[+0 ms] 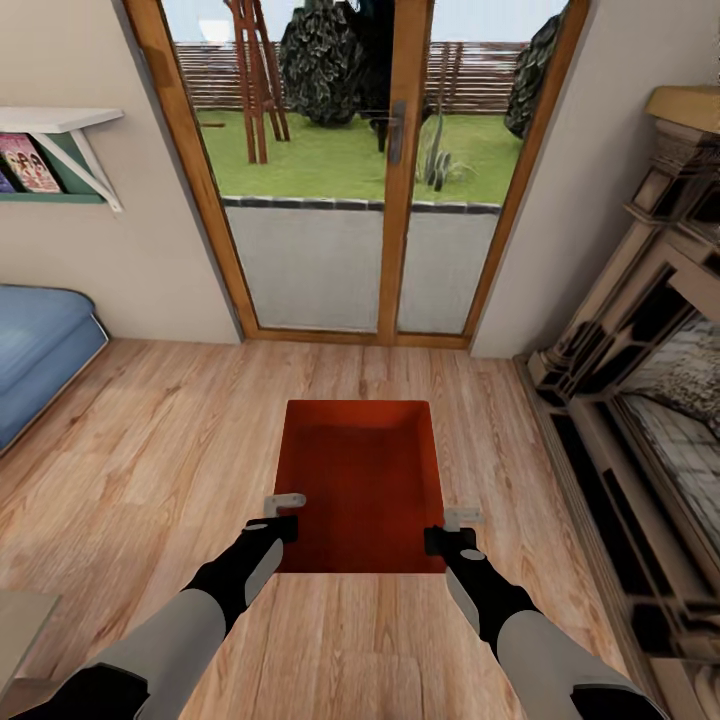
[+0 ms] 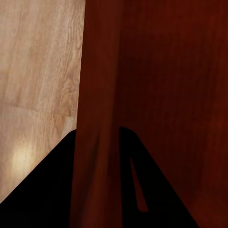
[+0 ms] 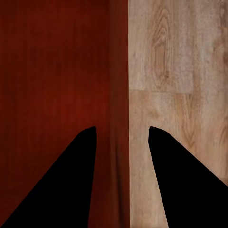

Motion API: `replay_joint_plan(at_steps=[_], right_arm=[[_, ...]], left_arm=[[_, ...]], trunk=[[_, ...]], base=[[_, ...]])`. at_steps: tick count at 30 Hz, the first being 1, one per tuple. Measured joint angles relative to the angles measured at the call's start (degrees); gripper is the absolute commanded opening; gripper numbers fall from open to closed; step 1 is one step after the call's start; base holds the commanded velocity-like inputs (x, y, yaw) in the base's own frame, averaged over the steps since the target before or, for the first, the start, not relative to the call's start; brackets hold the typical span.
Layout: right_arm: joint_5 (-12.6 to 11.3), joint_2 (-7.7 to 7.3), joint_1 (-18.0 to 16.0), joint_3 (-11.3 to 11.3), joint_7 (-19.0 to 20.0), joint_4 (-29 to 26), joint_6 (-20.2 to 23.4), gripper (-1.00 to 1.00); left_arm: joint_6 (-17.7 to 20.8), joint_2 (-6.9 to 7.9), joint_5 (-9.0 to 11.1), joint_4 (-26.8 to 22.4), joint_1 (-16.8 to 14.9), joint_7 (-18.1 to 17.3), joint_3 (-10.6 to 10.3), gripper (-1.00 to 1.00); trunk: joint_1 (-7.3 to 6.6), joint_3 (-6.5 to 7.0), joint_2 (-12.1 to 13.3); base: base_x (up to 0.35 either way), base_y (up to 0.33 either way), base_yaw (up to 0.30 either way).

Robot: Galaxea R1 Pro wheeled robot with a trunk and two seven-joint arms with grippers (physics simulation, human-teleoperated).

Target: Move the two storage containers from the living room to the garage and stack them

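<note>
One red-orange storage container (image 1: 362,487) sits on the light wood plank floor (image 1: 150,450), between both arms. The left gripper (image 2: 99,187) pinches its wall between both fingers; the right gripper (image 3: 122,178) straddles the opposite wall, one finger inside, one outside, a gap showing.

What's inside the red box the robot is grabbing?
Nothing shows inside the storage container: just its bare red-orange bottom and walls. The near corners are partly covered by the left pincer and right pincer.

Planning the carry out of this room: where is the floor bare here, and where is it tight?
Bare wood floor lies between the storage container and blue sofa, and before the glass doors. Tighter between container and fireplace.
</note>
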Motion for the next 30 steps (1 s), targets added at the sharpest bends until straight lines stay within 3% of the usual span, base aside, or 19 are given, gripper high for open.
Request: replay_joint_plan(at_steps=[30], right_arm=[[0.1,0.00,0.0,0.0,0.0,0.0,0.2,-1.00]], left_arm=[[0.1,0.00,0.0,0.1,0.0,0.0,0.0,-1.00]], trunk=[[0.00,2.78,0.0]], base=[[0.000,0.000,0.000]])
